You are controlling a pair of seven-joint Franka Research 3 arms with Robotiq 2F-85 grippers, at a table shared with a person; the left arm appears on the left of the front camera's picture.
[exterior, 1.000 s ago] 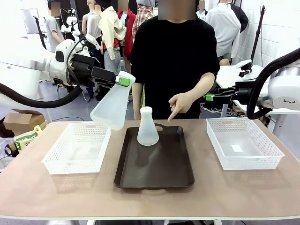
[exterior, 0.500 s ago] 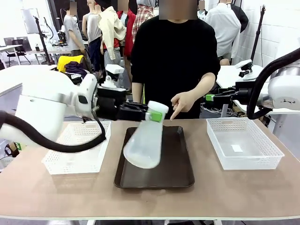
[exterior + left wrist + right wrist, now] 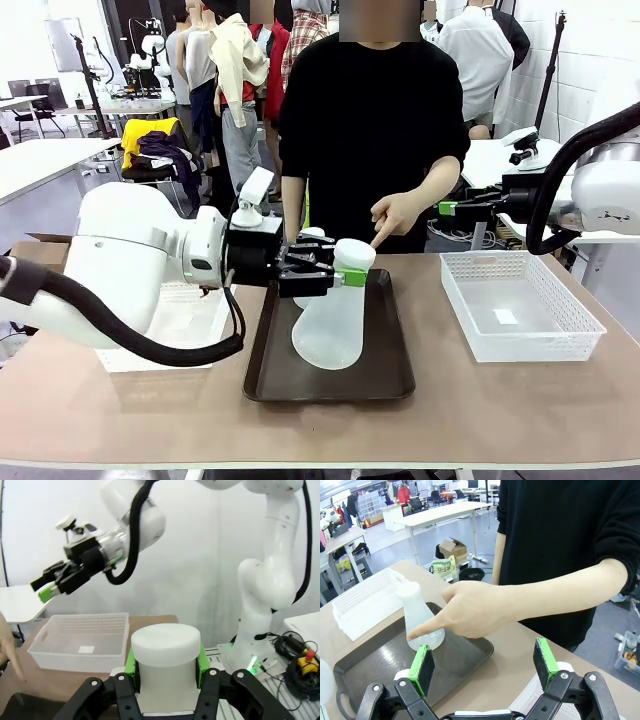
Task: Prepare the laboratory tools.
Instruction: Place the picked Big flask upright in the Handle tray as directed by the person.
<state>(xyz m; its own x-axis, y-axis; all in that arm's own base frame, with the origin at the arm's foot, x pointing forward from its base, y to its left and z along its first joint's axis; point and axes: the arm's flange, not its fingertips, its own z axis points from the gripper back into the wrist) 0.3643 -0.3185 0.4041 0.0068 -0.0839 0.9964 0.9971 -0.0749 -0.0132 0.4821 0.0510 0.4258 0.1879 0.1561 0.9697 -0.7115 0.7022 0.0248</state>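
My left gripper (image 3: pixel 340 272) is shut on the neck of a frosted-white conical flask (image 3: pixel 328 335), which hangs slightly tilted over the dark brown tray (image 3: pixel 385 375). In the left wrist view that neck (image 3: pixel 165 662) sits between the green pads (image 3: pixel 131 661). The other flask (image 3: pixel 420 619) stands upright on the tray (image 3: pixel 380 667) at its far end; from the front its top (image 3: pixel 312 234) peeks out behind my left gripper. A person's hand (image 3: pixel 395 215) points a finger down near it. My right gripper (image 3: pixel 452 208) hovers open and empty above the table's far right, jaws wide apart (image 3: pixel 485 667).
A white mesh basket (image 3: pixel 515 312) sits right of the tray. Another basket (image 3: pixel 195 325) lies left of it, largely hidden by my left arm. The person stands at the far side of the table, forearm (image 3: pixel 555 587) stretched over the far edge.
My left arm swung right and down from above the left basket, carrying the flask to over the tray. The person's pointing hand rose slightly. The right arm stayed put.
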